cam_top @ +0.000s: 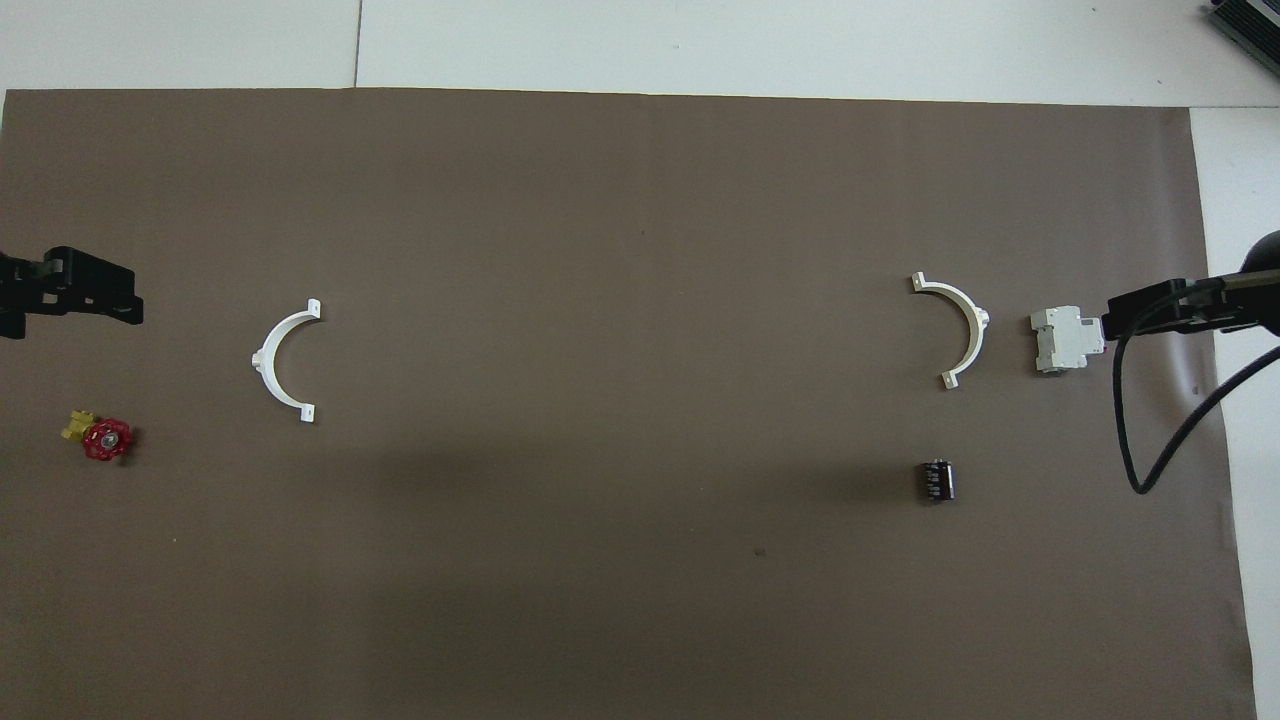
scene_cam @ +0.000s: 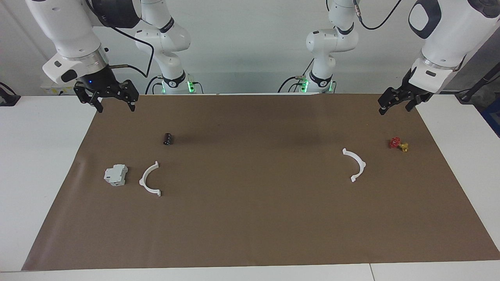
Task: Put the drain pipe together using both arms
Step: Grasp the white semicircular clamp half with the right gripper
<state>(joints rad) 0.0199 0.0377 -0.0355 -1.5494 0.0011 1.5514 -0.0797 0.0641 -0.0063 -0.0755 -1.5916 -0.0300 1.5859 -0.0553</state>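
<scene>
The drain pipe lies as two separate white half-rings flat on the brown mat. One half-ring (scene_cam: 142, 181) (cam_top: 975, 325) is toward the right arm's end, beside a grey-white block. The other half-ring (scene_cam: 363, 164) (cam_top: 259, 360) is toward the left arm's end, a little nearer to the robots. My right gripper (scene_cam: 116, 107) (cam_top: 1140, 310) hangs open and empty above the mat's edge at its own end. My left gripper (scene_cam: 395, 108) (cam_top: 110, 290) hangs open and empty above the mat's edge at the left arm's end. Neither gripper touches anything.
The grey-white block (scene_cam: 116, 174) (cam_top: 1065, 338) sits right beside the right-end half-ring. A small black cylinder (scene_cam: 168, 139) (cam_top: 936, 480) lies nearer to the robots than that half-ring. A red-and-gold valve (scene_cam: 398, 144) (cam_top: 100, 437) lies near the left gripper. The brown mat (scene_cam: 250, 226) covers the white table.
</scene>
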